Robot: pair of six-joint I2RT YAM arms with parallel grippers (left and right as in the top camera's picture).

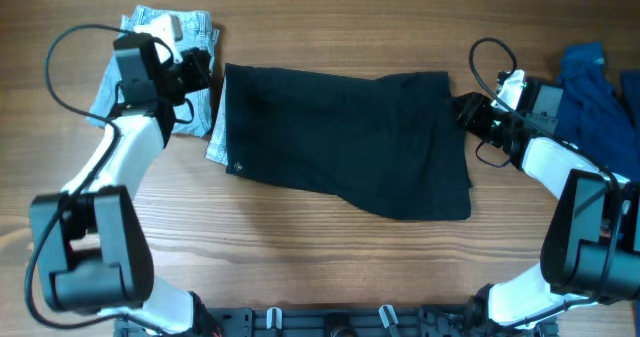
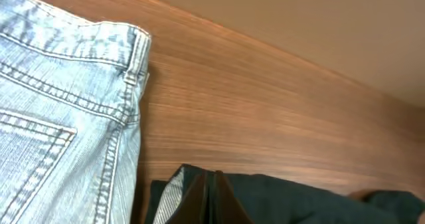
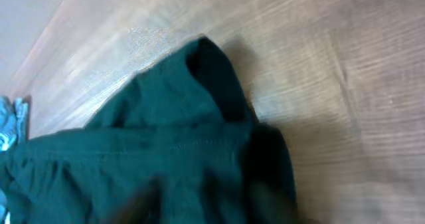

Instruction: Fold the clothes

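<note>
Black shorts [image 1: 340, 137] lay spread flat at centre of table [image 1: 300, 257], legs toward robot. Left gripper [image 1: 207, 72] sat at top-left corner; wrist view showed fingers [image 2: 214, 196] pressed together above dark fabric edge. Right gripper [image 1: 462, 112] sat at top-right corner; wrist view blurred, grip state could not be told. Denim shorts [image 1: 160, 24] lay under left arm, touching black shorts. Royal-blue garment [image 1: 598, 92] lay far right.
</note>
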